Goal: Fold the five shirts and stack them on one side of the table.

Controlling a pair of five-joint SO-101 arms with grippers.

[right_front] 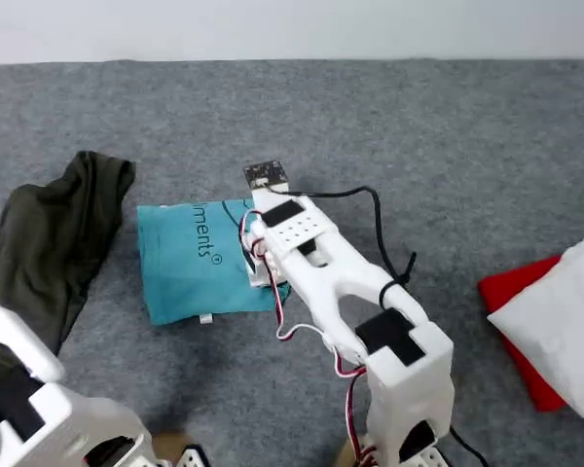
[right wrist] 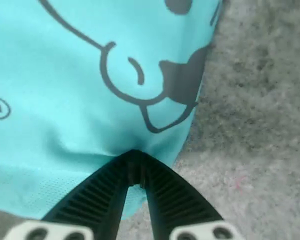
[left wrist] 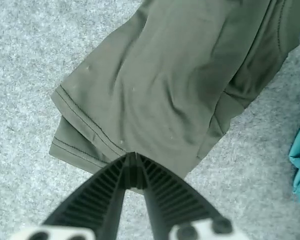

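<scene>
A teal shirt (right_front: 195, 258) with a dark print lies folded near the middle of the grey table. My right gripper (right wrist: 134, 156) is low at its right edge, shut on the teal shirt (right wrist: 90, 75), and the cloth puckers at the fingertips. An olive shirt (right_front: 54, 233) lies crumpled at the far left. My left gripper (left wrist: 132, 159) is shut and hangs over the hem of the olive shirt (left wrist: 165, 75), some way above it, with nothing between its fingers.
At the right edge a white shirt (right_front: 560, 316) lies on top of a red shirt (right_front: 521, 302). The grey carpet-like table cover (right_front: 419, 136) is bare along the back and between the teal shirt and the red one.
</scene>
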